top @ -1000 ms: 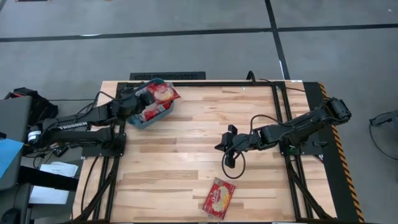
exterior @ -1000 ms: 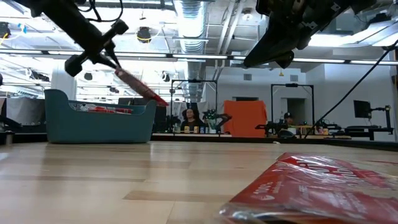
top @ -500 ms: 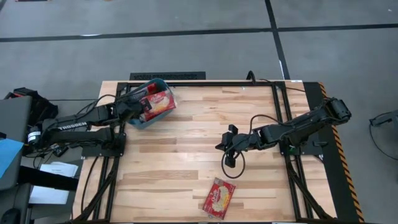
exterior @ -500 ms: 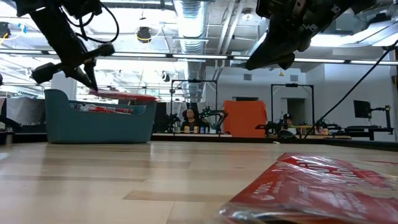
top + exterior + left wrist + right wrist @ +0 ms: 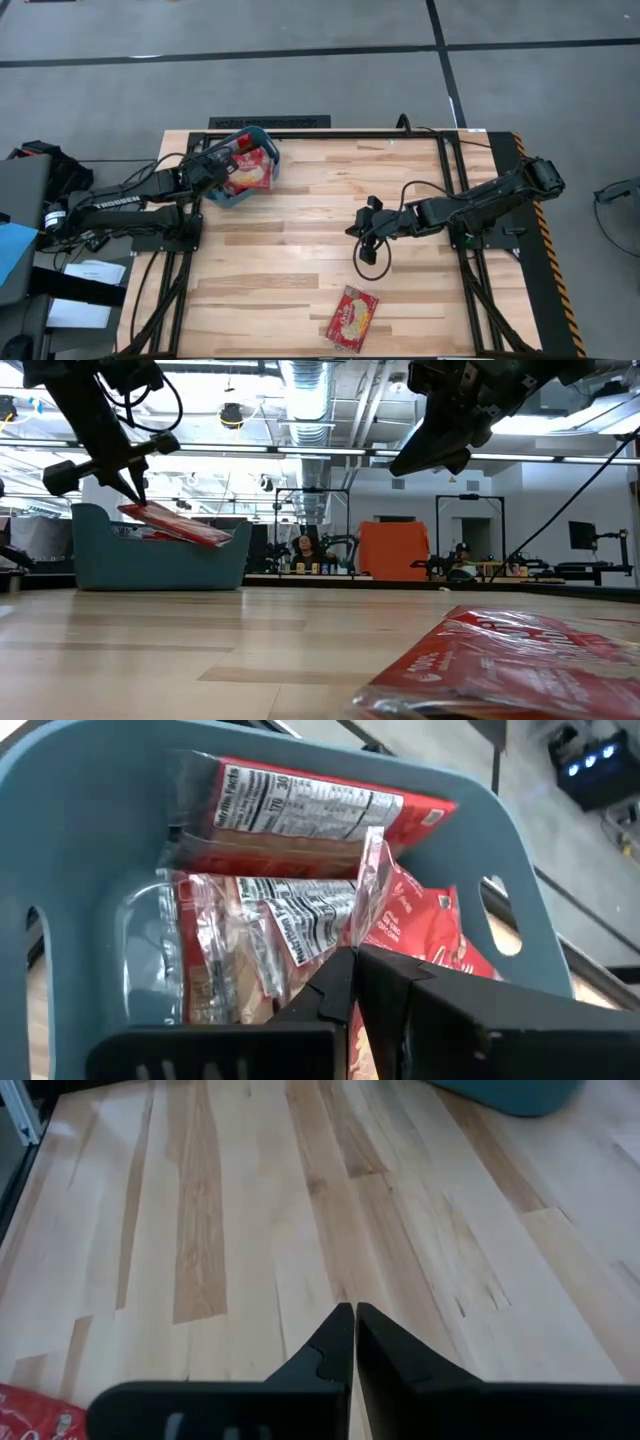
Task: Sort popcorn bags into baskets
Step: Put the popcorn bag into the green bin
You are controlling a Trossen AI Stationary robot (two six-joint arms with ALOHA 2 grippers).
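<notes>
My left gripper [image 5: 222,172] [image 5: 135,495] hangs over the teal-blue bin [image 5: 222,197] [image 5: 160,565] at the table's far left and is shut on a red popcorn bag [image 5: 251,170] [image 5: 176,525]. Several more red packets [image 5: 300,805] lie inside the bin [image 5: 80,830]. One more bag [image 5: 351,318] [image 5: 500,660] lies flat near the table's near edge. My right gripper [image 5: 362,228] [image 5: 353,1315] is shut on nothing and hovers above the bare wood at mid-table, on the far side of that bag. My left gripper pinches the bag between its two fingers at the clear sealed edge [image 5: 371,870]. The fingers [image 5: 128,488] slant downward from the table's left. The bag tilts away from them, its free end [image 5: 222,541] sunk to about the bin's rim; whether it rests on the packets below I cannot tell.
A black frame [image 5: 450,170] runs along the table's far and side edges. A looped cable [image 5: 372,262] hangs below the right wrist. Bare wood [image 5: 290,240] stretches between the bin and the lone bag. People and equipment [image 5: 300,550] stand in the room beyond the table.
My left gripper has drawn back toward the table's left and come down over the bin, staying shut on the bag. The bag, which hung slanting beyond the bin's right rim, swung level and now tips down into the bin's opening.
</notes>
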